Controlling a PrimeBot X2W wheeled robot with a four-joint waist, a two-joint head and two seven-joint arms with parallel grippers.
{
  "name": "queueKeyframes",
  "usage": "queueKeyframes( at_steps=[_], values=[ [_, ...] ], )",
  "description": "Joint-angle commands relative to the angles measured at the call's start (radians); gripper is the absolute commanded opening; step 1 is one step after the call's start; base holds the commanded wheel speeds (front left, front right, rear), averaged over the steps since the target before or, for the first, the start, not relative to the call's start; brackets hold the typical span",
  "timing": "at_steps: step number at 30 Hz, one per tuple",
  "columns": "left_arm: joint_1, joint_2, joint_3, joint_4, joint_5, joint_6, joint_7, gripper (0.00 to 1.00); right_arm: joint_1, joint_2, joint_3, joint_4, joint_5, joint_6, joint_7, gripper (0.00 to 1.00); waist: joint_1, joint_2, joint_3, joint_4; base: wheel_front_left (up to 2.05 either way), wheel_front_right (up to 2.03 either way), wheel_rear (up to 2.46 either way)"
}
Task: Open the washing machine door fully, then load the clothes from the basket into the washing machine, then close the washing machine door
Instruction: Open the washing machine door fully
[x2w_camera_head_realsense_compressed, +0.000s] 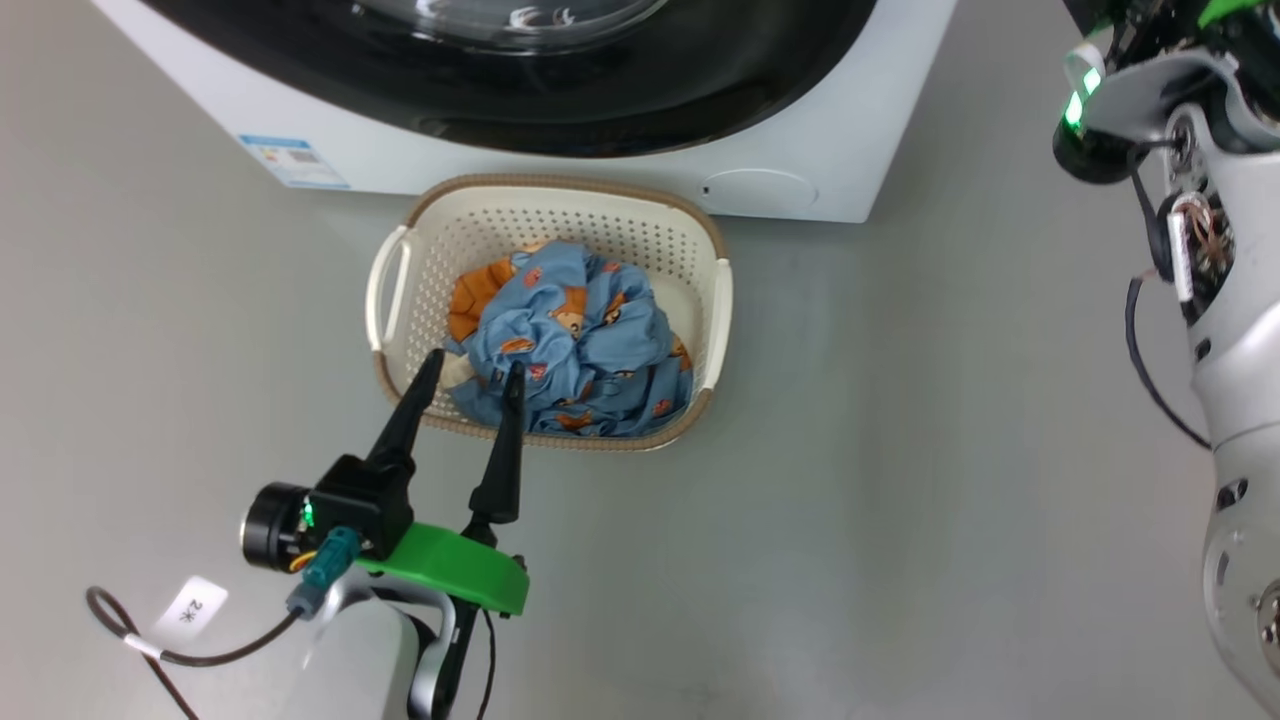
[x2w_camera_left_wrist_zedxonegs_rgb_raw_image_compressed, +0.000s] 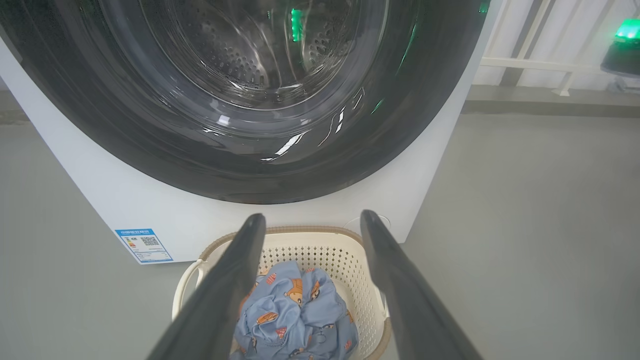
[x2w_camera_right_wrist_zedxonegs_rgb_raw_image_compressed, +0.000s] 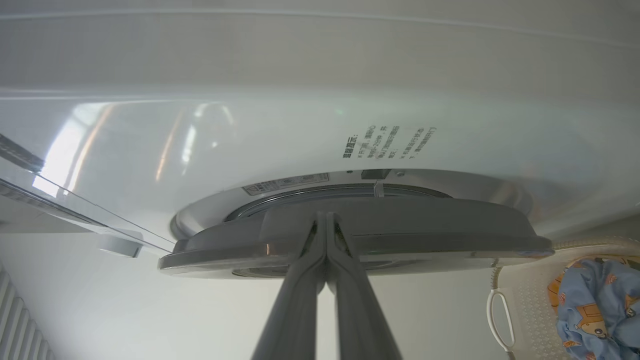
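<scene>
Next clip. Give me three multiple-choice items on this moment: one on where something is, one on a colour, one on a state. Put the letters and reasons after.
1. Where does the basket stand?
A) on the floor in front of the washing machine
B) on top of the machine
C) on a shelf

2. What colour is most of the clothes in it?
A) red
B) light blue
C) green

3. How is the left gripper?
A) shut on cloth
B) shut, empty
C) open, empty

Answers:
1 A: grey floor shows all around it, just below the machine's white front.
2 B: blue fabric with orange prints tops the pile.
3 C: its two fingers stand apart, gripping nothing.
</scene>
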Motion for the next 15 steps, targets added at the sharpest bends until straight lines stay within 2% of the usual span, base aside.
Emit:
queueKeyframes(
  at_steps=[1,15],
  values=[
    [-0.021,0.015,0.024,-0.015,0.012,-0.004,-0.006,1.00,-0.051,0.013,0.021,-0.008,-0.019,0.005,-0.003,0.00,0.0000,-0.0001,0.015,0.020,0.00,0.00,0.00],
    [-0.040,0.002,0.004,-0.020,-0.001,-0.007,-0.006,1.00,-0.191,0.014,0.074,0.124,-0.087,0.005,-0.038,0.00,0.0000,-0.0001,0.058,0.072,0.00,0.00,0.00]
  ],
)
